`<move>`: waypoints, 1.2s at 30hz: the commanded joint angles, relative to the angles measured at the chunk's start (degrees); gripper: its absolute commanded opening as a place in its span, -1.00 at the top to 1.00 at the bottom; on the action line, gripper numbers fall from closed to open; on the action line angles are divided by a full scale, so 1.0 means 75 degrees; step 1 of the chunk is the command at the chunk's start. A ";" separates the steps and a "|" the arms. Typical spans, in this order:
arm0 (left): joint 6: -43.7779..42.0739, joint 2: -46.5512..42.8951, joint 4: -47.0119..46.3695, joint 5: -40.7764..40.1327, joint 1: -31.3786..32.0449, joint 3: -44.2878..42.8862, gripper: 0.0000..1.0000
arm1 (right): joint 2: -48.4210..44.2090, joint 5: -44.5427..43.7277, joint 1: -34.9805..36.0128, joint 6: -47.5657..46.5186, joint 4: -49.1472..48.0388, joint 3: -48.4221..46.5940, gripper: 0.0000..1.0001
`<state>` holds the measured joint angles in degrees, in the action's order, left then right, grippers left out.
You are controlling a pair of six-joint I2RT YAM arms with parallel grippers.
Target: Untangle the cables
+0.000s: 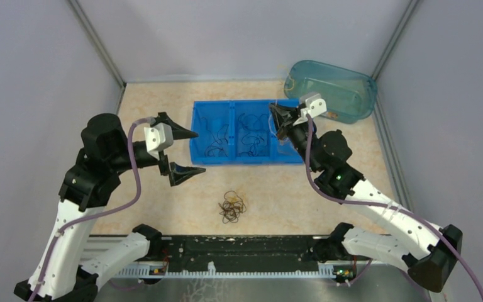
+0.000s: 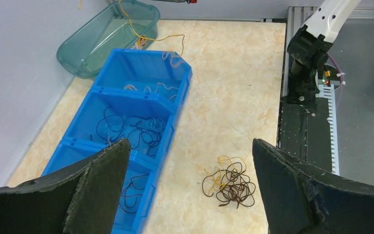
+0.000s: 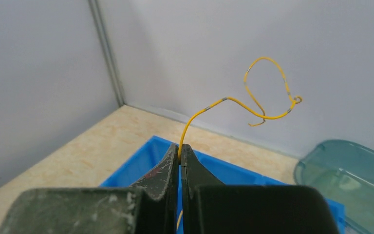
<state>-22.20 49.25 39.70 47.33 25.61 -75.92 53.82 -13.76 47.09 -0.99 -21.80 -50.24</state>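
Note:
A small tangle of brown and yellow-orange cables lies on the table in front of the blue bin; it also shows in the left wrist view. My left gripper is wide open and empty, above the table left of the tangle, its jaws far apart. My right gripper is shut on a single yellow cable, held up over the right end of the bin. The cable curls upward from the fingertips. The same cable hangs near the teal tub in the left wrist view.
A blue three-compartment bin holds sorted cables: dark blue and black ones in two compartments, pale tan ones in the far one. A teal tub stands at the back right. Grey walls close off three sides.

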 commanded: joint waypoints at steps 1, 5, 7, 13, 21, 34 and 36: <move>-0.0408 -0.0107 0.0274 -0.0191 -0.0027 -0.0037 -1.00 | -0.0057 -0.0353 -0.0459 -0.0268 0.0314 0.0054 1.00; -0.0391 -0.0080 0.0332 -0.0257 -0.0027 -0.0019 -1.00 | 0.0170 -0.0411 -0.0784 -0.0390 0.0250 0.0203 1.00; -0.0251 -0.0044 0.0320 -0.0317 -0.0030 -0.0025 -1.00 | 0.0341 -0.0374 -0.1005 -0.0306 0.0215 0.0228 1.00; 0.0032 0.0082 0.0339 -0.0451 -0.0036 -0.0125 -1.00 | 0.0949 -0.0148 -0.1782 0.0022 -0.0364 0.0406 1.00; -0.0064 0.0038 0.0315 -0.0427 -0.0028 -0.0173 -1.00 | 0.1999 0.0662 -0.2932 0.0964 -0.0792 0.0483 1.00; -0.0145 -0.0006 0.0185 -0.0475 -0.0038 -0.0098 -1.00 | 0.1857 0.1714 -0.3140 0.1379 -0.1384 -0.0289 1.00; -0.0144 0.0006 0.0178 -0.0470 -0.0028 -0.0096 -1.00 | 0.1735 0.1673 -0.3139 0.1261 -0.1261 -0.0499 1.00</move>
<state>-22.79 49.65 42.02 43.97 25.61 -75.99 70.72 -2.66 23.83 8.69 -27.00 -47.90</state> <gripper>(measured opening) 0.998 0.010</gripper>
